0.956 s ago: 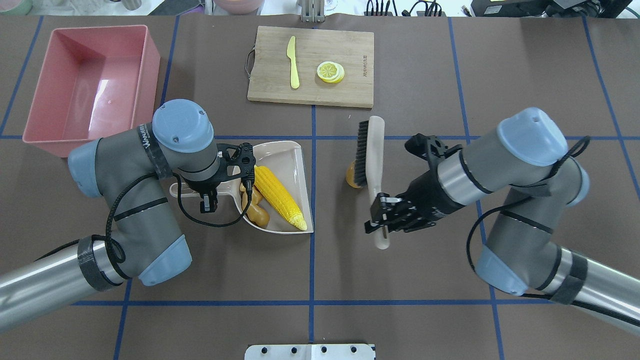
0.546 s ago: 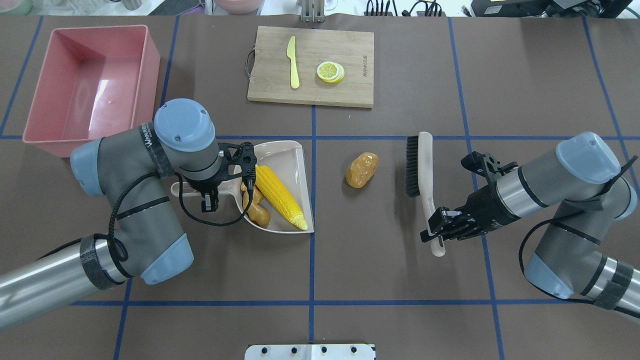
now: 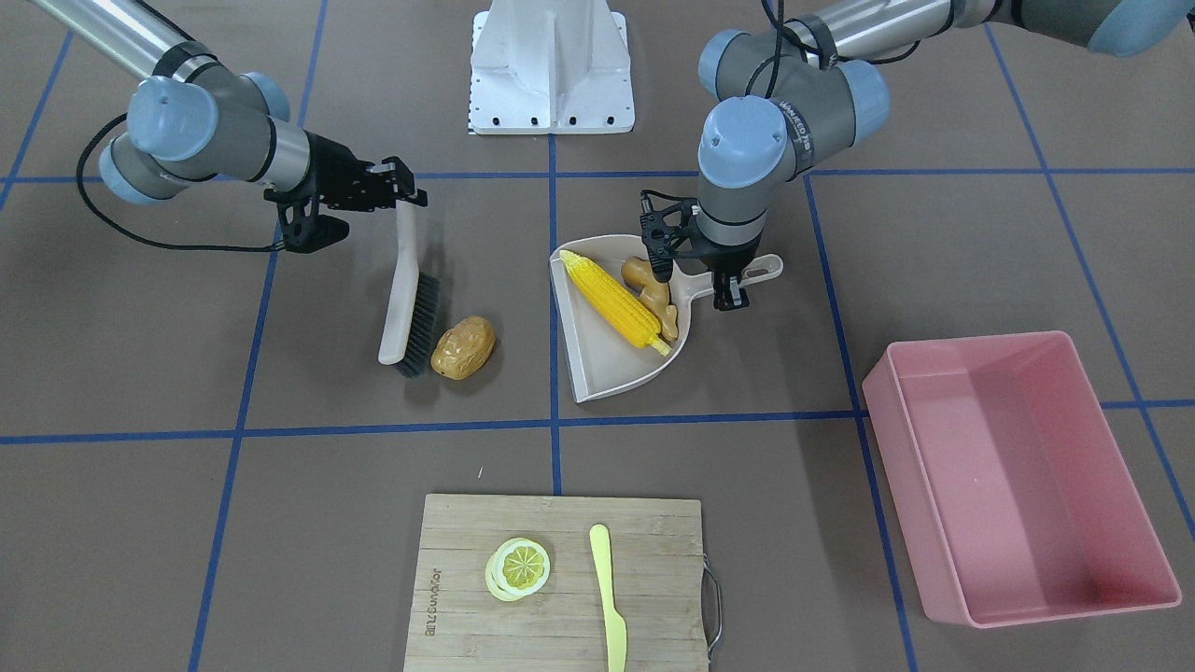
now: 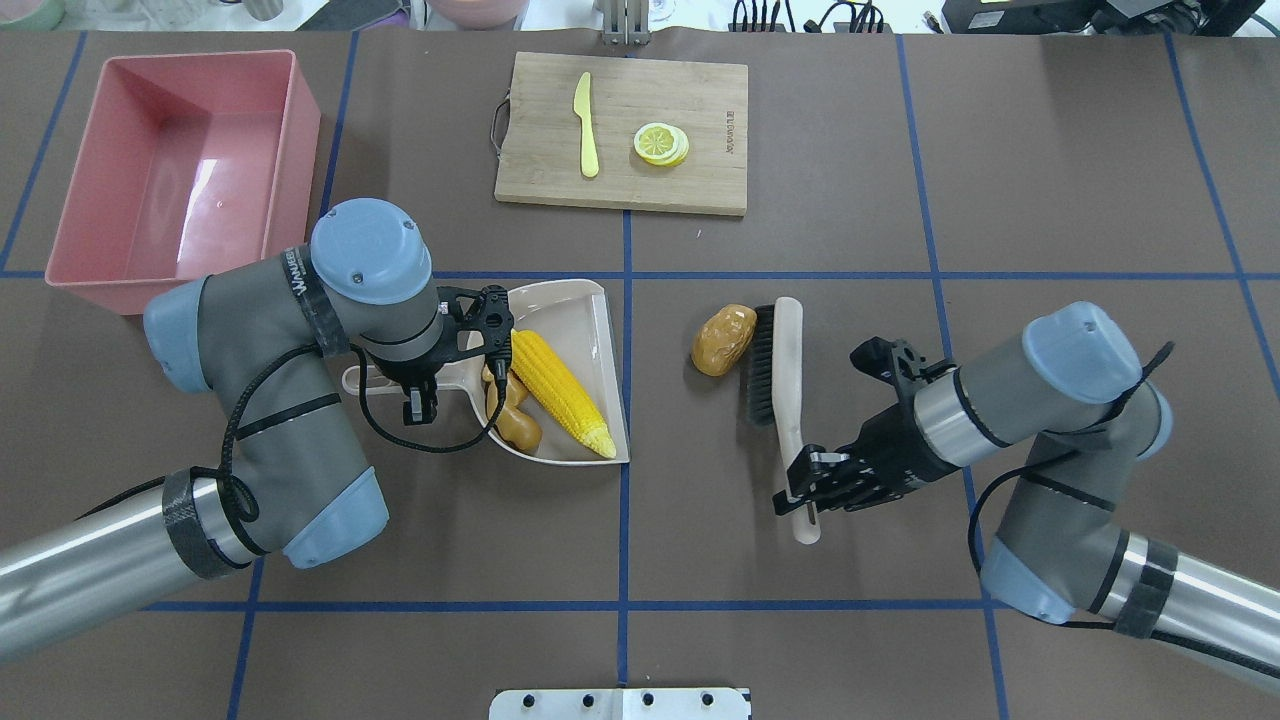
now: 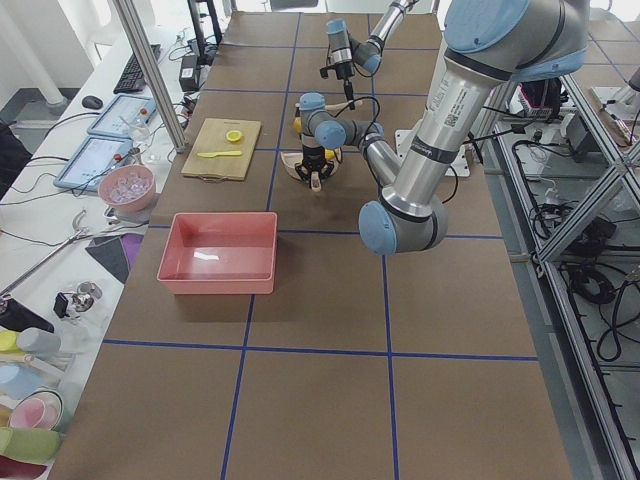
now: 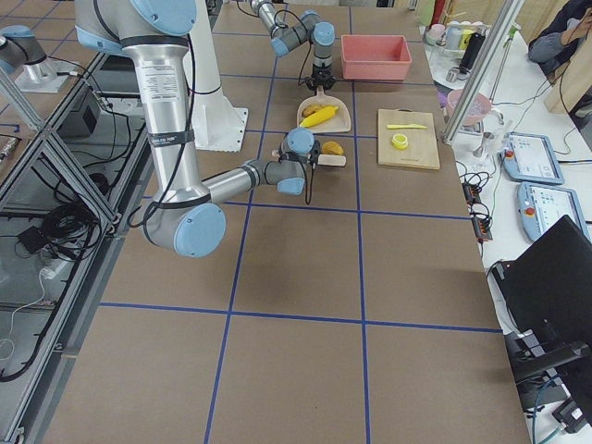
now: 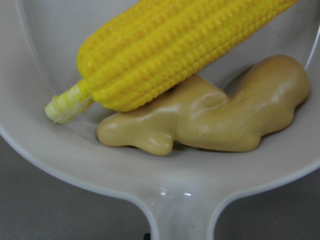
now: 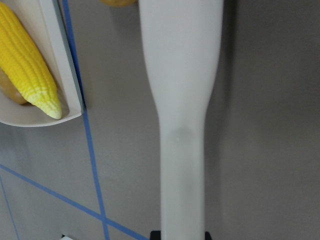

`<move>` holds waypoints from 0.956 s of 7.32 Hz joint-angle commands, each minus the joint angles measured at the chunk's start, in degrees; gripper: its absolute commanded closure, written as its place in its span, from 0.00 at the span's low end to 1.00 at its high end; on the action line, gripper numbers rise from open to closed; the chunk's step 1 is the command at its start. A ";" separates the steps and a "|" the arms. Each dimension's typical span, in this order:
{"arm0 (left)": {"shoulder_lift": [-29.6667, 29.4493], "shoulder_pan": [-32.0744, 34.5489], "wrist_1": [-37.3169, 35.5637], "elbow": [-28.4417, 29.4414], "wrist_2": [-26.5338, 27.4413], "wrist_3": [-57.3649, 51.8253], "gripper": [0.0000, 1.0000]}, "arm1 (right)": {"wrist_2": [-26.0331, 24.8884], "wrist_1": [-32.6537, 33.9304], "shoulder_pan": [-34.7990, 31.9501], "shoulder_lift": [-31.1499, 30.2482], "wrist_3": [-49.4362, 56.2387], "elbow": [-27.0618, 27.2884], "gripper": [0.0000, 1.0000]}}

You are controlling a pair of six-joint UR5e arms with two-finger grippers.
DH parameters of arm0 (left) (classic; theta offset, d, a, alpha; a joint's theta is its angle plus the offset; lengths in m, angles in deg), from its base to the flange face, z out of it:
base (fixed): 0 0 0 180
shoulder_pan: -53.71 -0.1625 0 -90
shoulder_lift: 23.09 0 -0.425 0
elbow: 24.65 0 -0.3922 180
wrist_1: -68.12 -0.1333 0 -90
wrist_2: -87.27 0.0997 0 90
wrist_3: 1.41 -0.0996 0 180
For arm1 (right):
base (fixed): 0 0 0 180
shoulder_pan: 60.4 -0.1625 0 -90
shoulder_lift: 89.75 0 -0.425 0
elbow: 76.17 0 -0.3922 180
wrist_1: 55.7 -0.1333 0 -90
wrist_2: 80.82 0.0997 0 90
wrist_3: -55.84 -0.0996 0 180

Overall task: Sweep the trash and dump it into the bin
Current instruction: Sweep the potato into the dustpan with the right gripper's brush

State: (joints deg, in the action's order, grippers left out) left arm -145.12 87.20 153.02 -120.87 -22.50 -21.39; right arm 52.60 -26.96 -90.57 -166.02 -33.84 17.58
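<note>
The yellow corn cob [image 4: 560, 395] and the tan ginger root [image 4: 512, 415] lie inside the beige dustpan [image 4: 575, 315]; the left wrist view shows both close up, corn cob [image 7: 175, 55] over ginger root [image 7: 220, 120]. My left gripper [image 4: 420, 385] is shut on the dustpan's handle. The brown-orange potato [image 4: 724, 339] lies on the table right of the dustpan. My right gripper [image 4: 805, 485] is shut on the handle of a brush [image 4: 788, 370], whose black bristles touch the potato's right side. The pink bin [image 4: 300, 140] stands at the far left, with nothing in it.
A wooden cutting board [image 4: 700, 90] at the far centre carries a yellow knife [image 4: 585, 125] and a lemon slice [image 4: 660, 143]. Blue tape lines cross the brown table. A white mount plate [image 4: 620, 703] sits at the near edge.
The right arm swung the brush off the potato to the right, then brought it back left against the potato's right side. The left arm and dustpan have barely moved.
</note>
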 commanded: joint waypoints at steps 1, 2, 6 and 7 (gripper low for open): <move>-0.14 -0.01 0.27 0.76 0.00 0.03 1.00 | -4.13 4.45 4.58 6.19 -1.63 -1.28 1.00; -0.49 -0.01 0.36 1.29 0.00 0.03 1.00 | -4.31 9.53 4.85 10.05 -1.55 -1.29 1.00; -0.58 -0.01 0.36 1.56 0.00 0.03 1.00 | -9.32 12.40 6.96 15.89 -1.46 -3.40 1.00; -0.58 -0.09 0.36 1.65 0.00 0.03 1.00 | -9.50 12.40 6.97 16.33 -1.54 -3.40 1.00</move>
State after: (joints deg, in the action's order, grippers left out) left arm -145.69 87.17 153.41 -119.30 -22.50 -21.36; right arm 43.63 -14.63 -83.83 -150.40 -35.32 14.33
